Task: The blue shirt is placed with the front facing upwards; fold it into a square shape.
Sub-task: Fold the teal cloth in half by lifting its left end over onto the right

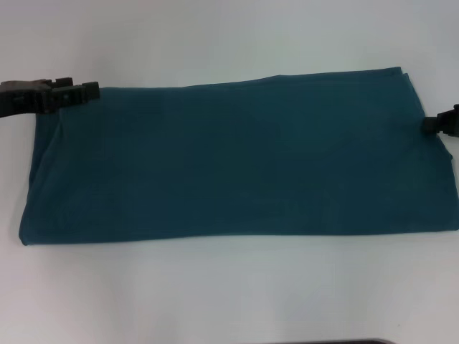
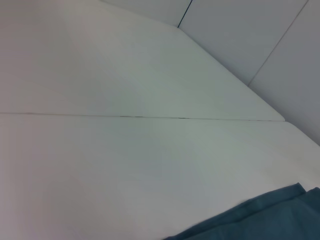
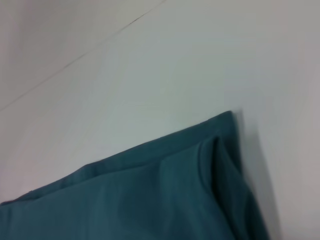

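Folded blue shirt (image 1: 237, 158) spans the white table (image 1: 229, 301); left gripper (image 1: 90, 91) and right gripper (image 1: 439, 123) perhaps clenched on its ends.

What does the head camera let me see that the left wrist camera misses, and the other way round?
Only the head view shows the whole blue shirt folded into a long band, plain side up, with the left gripper at its far left corner and the right gripper at its right edge. The left wrist view, unlike the head view, shows a thin seam running across the white table. Both show the shirt's blue cloth lying on that table.
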{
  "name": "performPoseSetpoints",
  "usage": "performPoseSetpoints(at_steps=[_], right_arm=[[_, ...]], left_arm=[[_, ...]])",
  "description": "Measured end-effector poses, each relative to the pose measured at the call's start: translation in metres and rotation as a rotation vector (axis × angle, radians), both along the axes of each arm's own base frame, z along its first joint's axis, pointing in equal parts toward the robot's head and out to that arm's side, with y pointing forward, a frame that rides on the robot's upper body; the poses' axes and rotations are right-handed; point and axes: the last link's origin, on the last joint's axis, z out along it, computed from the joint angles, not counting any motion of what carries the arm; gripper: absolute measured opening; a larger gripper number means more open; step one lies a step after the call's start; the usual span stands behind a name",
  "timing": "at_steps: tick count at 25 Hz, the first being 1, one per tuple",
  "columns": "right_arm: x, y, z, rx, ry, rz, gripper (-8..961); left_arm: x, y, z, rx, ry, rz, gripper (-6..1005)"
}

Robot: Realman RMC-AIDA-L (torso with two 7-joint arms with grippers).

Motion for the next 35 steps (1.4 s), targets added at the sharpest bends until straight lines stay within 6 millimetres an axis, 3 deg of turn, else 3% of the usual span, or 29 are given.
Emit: performPoseSetpoints(at_steps=[7, 15, 21, 26, 32, 35], right_arm=[[0.002, 0.0, 0.006, 0.034, 0.008, -0.008, 25], [-0.009, -0.002, 0.025, 0.115, 0.099, 0.083, 25], [-0.021, -0.001, 0.021, 0.088, 0.106, 0.182, 26], [-0.026, 0.0, 0.017, 0.066, 0.106, 0.209, 96], [-0.033, -0.001, 0.012, 0.035, 0.101, 0.284, 344], [-0.038, -0.001, 0.009, 0.021, 0.098, 0.337, 419]], left_arm=[[-0.001, 0.0, 0.001, 0.003, 0.001, 0.002, 689], [-0.006, -0.004, 0.006, 0.008, 0.003, 0.019, 694], [-0.013, -0.009, 0.01, 0.013, 0.003, 0.046, 697], [-0.019, -0.012, 0.014, 0.013, -0.008, 0.085, 701], [-0.025, -0.015, 0.02, 0.019, -0.017, 0.125, 704], [-0.027, -0.015, 0.021, 0.019, -0.013, 0.134, 742]])
